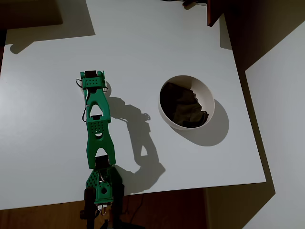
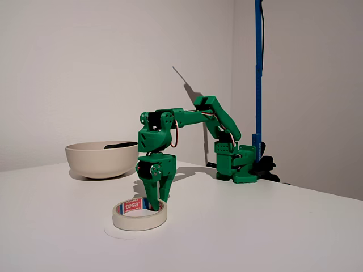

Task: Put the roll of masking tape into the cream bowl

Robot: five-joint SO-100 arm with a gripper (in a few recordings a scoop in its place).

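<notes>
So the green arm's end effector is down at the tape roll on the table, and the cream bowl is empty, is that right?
Not quite: the bowl isn't empty. The overhead view shows dark cloth lying inside it. The rest holds: in the fixed view the end effector is down at the tape roll, its fingertips reaching into the ring, which lies flat on the table.

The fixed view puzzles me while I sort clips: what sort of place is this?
Probably a plain room set up for a robot trial: a white table, bare walls, a blue pole behind the green arm.
</notes>
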